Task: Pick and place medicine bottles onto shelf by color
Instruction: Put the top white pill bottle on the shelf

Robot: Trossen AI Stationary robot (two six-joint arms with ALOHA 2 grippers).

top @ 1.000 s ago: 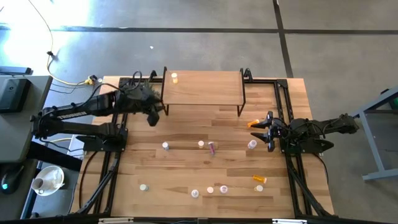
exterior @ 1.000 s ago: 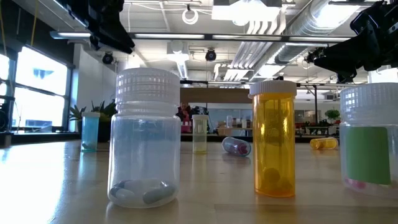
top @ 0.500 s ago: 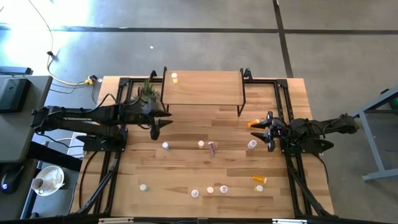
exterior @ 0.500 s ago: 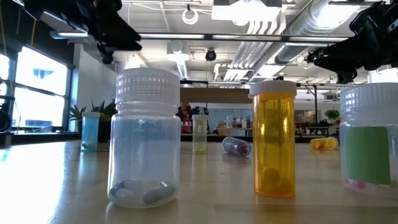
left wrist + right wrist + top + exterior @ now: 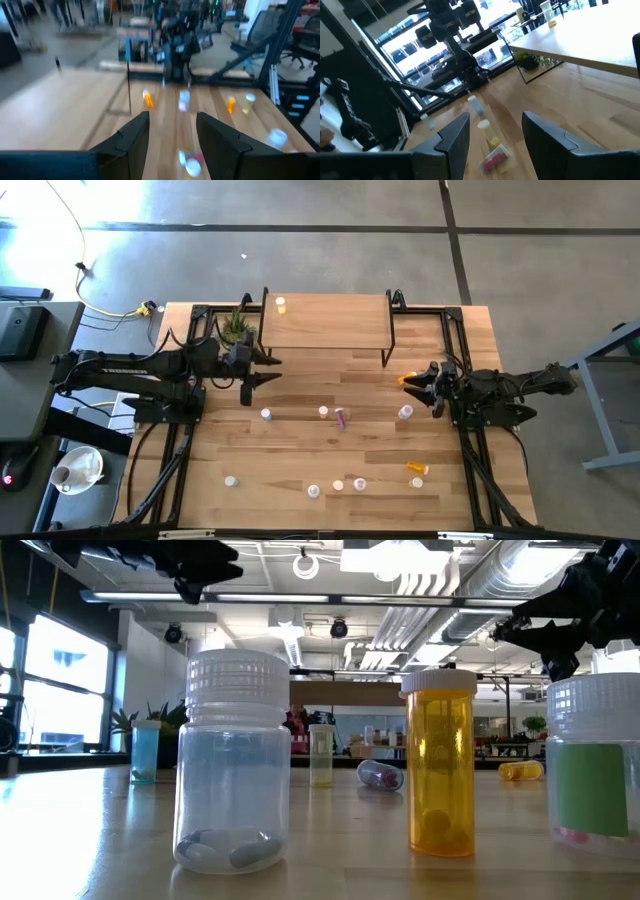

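Overhead view: the left gripper (image 5: pixel 262 370) hangs just off the shelf's (image 5: pixel 325 322) left front corner, its jaws parted and empty; the right gripper (image 5: pixel 428 384) sits near the table's right edge, jaws likewise parted and empty, beside an orange bottle lying on its side (image 5: pixel 407 379) and a pale bottle (image 5: pixel 405 412). One yellow bottle (image 5: pixel 281 304) stands on the shelf's back left corner; the remaining bottles are scattered over the tabletop (image 5: pixel 300 450), with a potted plant (image 5: pixel 237 326) left of the shelf. Low view: here bottle contents show, as pills lie in the clear pale-blue bottle (image 5: pixel 232 776) and the orange bottle (image 5: pixel 439 763). Left wrist view: the open dark fingers (image 5: pixel 134 135) frame blurred bottles across the table. Right wrist view: the shelf's top and a pink bottle lying down (image 5: pixel 492 159) appear.
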